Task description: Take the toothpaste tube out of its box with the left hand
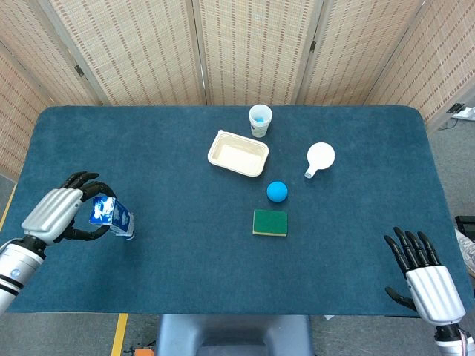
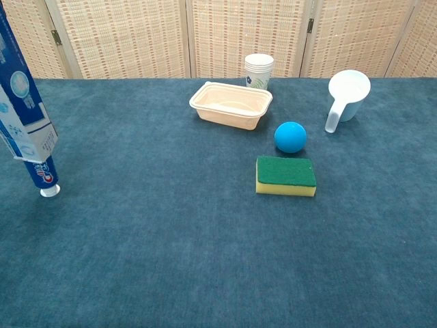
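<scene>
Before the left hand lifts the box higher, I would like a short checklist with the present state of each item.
1. Left hand holds the box: ok.
2. Box open end faces down: ok.
3. Toothpaste tube sticks out below, cap on the table: ok.
4. Tube fully free of the box: not ok.
5. Sponge and ball away from the tube: ok.
6. Right hand holds nothing, far aside: ok.

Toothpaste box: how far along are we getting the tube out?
Done: left hand holds the box upright, open end down. In hand: the tube sticks out below, cap on the table. Left: clearing the tube fully. Right hand is idle, open.
</scene>
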`<state>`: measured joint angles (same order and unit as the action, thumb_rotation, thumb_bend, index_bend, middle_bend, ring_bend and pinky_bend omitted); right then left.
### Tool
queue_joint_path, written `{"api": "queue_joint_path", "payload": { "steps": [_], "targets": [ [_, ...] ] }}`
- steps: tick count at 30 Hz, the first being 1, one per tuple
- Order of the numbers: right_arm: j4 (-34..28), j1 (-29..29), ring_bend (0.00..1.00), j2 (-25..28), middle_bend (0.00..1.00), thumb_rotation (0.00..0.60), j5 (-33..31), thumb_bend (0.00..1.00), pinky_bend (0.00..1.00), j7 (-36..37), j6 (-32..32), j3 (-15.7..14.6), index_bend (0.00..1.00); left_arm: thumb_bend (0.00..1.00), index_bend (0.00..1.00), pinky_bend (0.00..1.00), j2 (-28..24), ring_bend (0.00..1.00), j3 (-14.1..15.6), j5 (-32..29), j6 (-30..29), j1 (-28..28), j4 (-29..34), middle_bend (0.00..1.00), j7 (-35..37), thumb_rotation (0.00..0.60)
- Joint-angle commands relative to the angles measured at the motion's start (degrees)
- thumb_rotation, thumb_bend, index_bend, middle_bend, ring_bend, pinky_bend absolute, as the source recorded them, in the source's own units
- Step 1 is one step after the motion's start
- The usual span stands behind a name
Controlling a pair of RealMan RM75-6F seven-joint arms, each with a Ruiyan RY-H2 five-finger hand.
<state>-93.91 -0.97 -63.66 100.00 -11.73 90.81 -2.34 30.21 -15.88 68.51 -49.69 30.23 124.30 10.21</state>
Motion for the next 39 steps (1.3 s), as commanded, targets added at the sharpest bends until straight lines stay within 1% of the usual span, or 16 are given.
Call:
{"api": "queue_joint_path", "payload": {
  "steps": [1, 7, 12, 20, 24, 26, 30, 33, 39],
  "targets": [
    [0.0, 0.1, 0.0, 0.0, 0.0, 0.6, 0.0, 0.13, 0.0, 0.0, -0.1, 0.0, 0.0, 0.32, 0.4, 0.0, -3.6, 0.11, -1.4, 2.2, -0.2, -0.7, 1.1, 0.32, 5.1, 0.6],
    [-0.1, 0.1, 0.0, -0.2, 0.0, 0.6, 0.1, 0.13, 0.0, -0.5, -0.1, 0.0, 0.0, 0.32, 0.4, 0.0, -10.4, 0.11, -2.3, 5.9, -1.5, -2.6, 1.8, 0.32, 12.1, 0.6],
    [-0.2, 0.2, 0.0, -0.4, 0.0, 0.6, 0.0, 0.13, 0.0, -1.1, -0.5, -0.1, 0.0, 0.32, 0.4, 0.0, -14.3, 0.11, -3.0, 7.4, -1.8, -3.2, 1.5, 0.32, 17.8, 0.6],
    [-0.4, 0.4, 0.0, -0.7, 0.0, 0.6, -1.0, 0.13, 0.0, -1.7, -1.1, 0.3, 0.0, 0.32, 0.4, 0.0, -18.2, 0.12, -3.5, 9.9, -0.7, -3.5, -0.9, 0.32, 25.7, 0.6],
    [-0.6, 0.8, 0.0, -0.9, 0.0, 0.6, -1.5, 0.13, 0.0, -2.3, -2.1, 0.4, 0.0, 0.32, 0.4, 0.0, -20.0, 0.12, -3.5, 13.8, -1.7, -4.1, -1.6, 0.32, 32.7, 0.6],
    [-0.6, 0.9, 0.0, -0.9, 0.0, 0.6, -1.5, 0.13, 0.0, -2.6, -2.3, 0.3, 0.0, 0.32, 0.4, 0.0, -20.1, 0.12, -3.2, 15.7, -1.7, -4.4, -2.6, 0.32, 34.5, 0.6],
    [-0.7, 0.7, 0.0, -1.0, 0.0, 0.6, -1.1, 0.13, 0.0, -2.8, -1.8, 0.2, 0.0, 0.32, 0.4, 0.0, -17.8, 0.12, -2.1, 16.9, -0.6, -4.8, -5.2, 0.32, 35.0, 0.6],
    [-0.6, 0.6, 0.0, -1.1, 0.0, 0.6, -1.1, 0.13, 0.0, -2.9, -1.8, 0.1, 0.0, 0.32, 0.39, 0.0, -14.1, 0.11, -1.1, 17.4, 0.0, -4.8, -7.8, 0.32, 35.5, 0.6],
    [-0.8, 0.7, 0.0, -1.3, 0.0, 0.6, -1.1, 0.13, 0.0, -3.5, -2.2, -0.1, 0.0, 0.32, 0.39, 0.0, -1.9, 0.11, 2.3, 20.7, 2.0, -3.8, -16.7, 0.32, 38.8, 0.6]
  ]
}}
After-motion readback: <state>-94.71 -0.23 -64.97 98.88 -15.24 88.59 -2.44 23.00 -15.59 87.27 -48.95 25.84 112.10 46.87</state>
